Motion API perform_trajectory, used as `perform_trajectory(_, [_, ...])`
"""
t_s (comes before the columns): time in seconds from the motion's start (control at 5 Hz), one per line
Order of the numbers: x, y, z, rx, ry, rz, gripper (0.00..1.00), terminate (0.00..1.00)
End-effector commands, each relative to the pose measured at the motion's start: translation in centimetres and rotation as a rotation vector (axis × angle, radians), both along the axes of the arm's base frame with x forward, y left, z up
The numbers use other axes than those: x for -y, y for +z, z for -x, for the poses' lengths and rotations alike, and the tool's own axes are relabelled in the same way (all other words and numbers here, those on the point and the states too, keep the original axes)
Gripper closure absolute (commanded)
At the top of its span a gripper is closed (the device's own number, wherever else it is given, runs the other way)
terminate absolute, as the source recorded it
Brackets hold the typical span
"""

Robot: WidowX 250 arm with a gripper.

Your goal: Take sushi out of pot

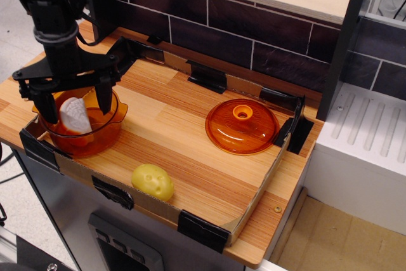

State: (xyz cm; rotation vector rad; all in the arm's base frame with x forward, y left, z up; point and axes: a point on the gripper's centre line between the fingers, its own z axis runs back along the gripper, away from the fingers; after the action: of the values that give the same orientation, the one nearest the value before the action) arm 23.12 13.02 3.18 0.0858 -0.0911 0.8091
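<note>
The sushi (75, 116), a white rounded piece, leans inside the translucent orange pot (95, 132) at the left of the wooden board. Its orange-red side shows faintly against the pot. My black gripper (75, 107) hangs straight above the pot, open, with one finger on each side of the sushi. The left fingertip (47, 115) sits near the pot's left rim and the right fingertip (106, 103) near its right rim. I cannot tell whether the fingers touch the sushi.
An orange domed lid with a knob (242, 125) lies on the board to the right. A yellow dimpled lump (152, 181) sits near the front edge. A cardboard rim with black tape (203, 230) borders the board. A dark brick wall (241, 26) stands behind.
</note>
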Motion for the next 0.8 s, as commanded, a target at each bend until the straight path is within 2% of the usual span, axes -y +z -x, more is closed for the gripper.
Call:
perform_trajectory(0.0, [-0.1, 0.2, -0.6, 0.002, 0.010, -0.062, 0.00, 0.00])
perform_trajectory(0.6, [0.0, -1.3, -0.6, -0.012, 0.006, -0.094, 0.00, 0.00])
